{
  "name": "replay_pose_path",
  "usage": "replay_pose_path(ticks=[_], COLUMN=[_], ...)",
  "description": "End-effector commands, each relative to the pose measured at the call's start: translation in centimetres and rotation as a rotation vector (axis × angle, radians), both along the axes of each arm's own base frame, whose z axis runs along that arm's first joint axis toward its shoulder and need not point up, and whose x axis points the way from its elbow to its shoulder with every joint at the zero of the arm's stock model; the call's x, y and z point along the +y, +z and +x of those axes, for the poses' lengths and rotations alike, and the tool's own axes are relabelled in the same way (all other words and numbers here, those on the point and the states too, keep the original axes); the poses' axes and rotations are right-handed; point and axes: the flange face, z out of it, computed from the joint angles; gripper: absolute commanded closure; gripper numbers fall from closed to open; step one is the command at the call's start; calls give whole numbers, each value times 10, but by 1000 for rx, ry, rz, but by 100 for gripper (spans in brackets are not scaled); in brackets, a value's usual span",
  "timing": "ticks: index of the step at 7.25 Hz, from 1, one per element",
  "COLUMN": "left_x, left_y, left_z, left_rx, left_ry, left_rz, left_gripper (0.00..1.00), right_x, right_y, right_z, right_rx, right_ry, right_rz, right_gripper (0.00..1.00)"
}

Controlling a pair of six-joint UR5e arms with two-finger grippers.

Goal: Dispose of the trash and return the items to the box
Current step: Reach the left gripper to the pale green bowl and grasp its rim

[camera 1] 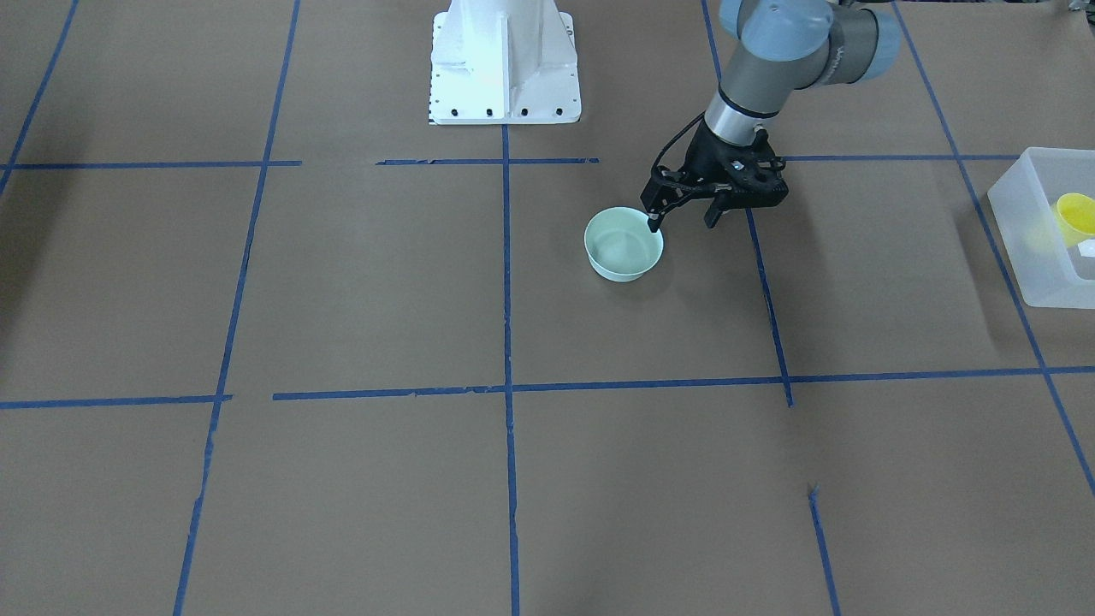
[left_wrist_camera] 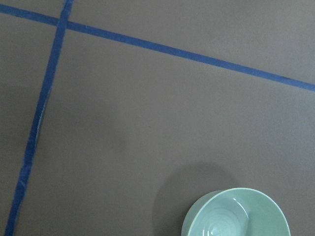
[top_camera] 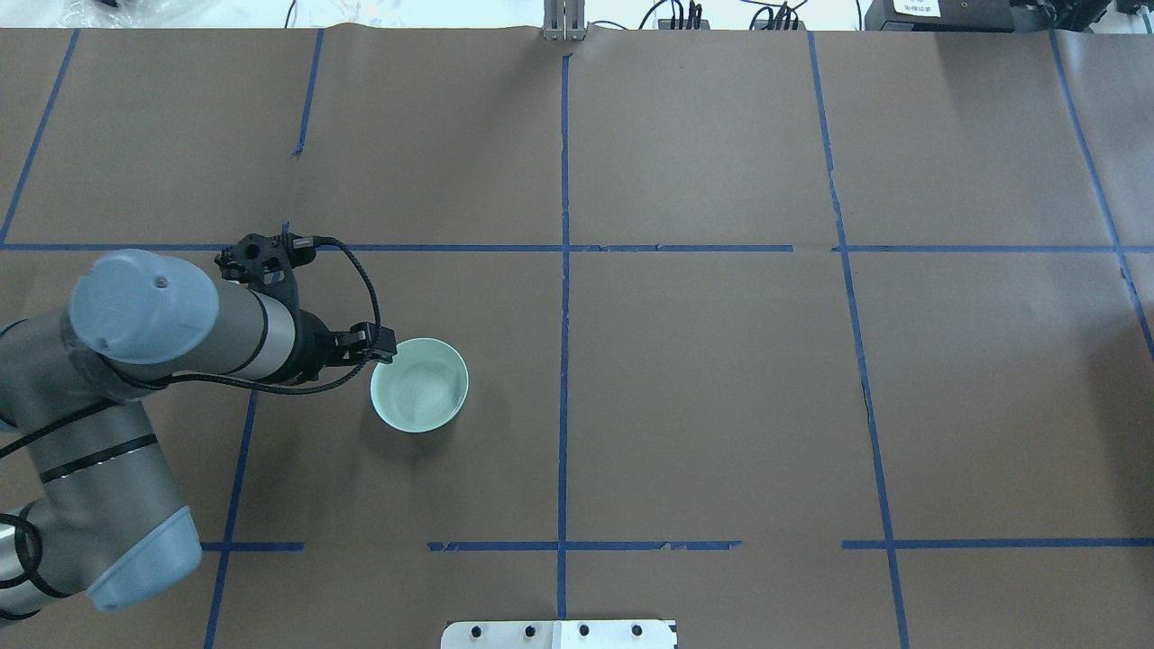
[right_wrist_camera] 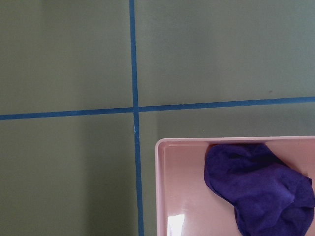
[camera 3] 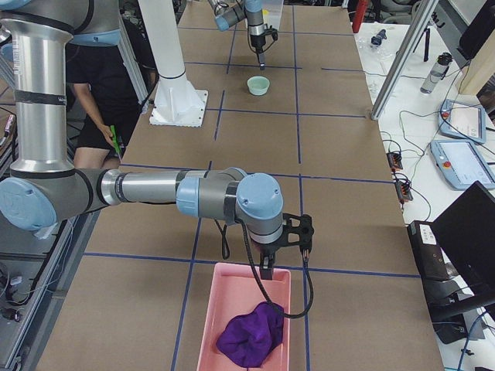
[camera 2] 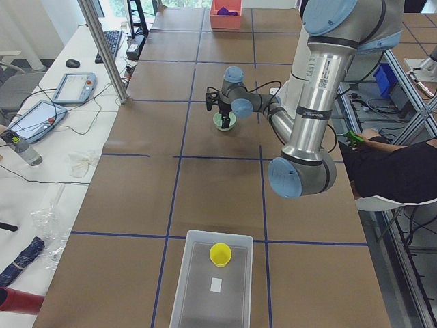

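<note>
The pale mint-green bowl stands upright on the brown table; it also shows in the overhead view and low in the left wrist view. My left gripper is open beside it. One fingertip is at the bowl's rim and the other is outside the bowl. The yellow cup lies inside the translucent box at the table's end; both also show in the exterior left view, cup and box. My right gripper hangs over a pink tray's near rim; I cannot tell whether it is open or shut.
The pink tray holds a crumpled purple cloth; both show in the right wrist view, tray and cloth. The white robot base stands at the table's edge. A seated person is beside the robot.
</note>
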Motion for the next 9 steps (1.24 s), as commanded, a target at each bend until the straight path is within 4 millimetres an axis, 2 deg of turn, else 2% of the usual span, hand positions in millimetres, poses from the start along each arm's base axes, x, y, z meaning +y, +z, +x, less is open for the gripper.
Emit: replay_pose_path(ticks=[1,3,6,8,9], left_x=[-2,-3,-2,0,2], left_y=[7,17,37,36,30], left_z=[32,37,51,52,50], left_rx=[-39,-54,-87,-86,-75], left_ry=[3,10,24,34,37], left_rz=[-27,-41,-60,-57,-49], left_gripper=[6,12,53,100,100], right_x=[-5,-10,-14,-15,-15], right_y=[-13,-26,-28,-30,-32], right_z=[-14,-22,-30,-31,-31], right_rx=[-37,-23,-4,-5,-4], right_ry=[9,-13,-32,-28,-28], right_rz=[-6,31,65,64,70], right_gripper=[0,0,0,0,0])
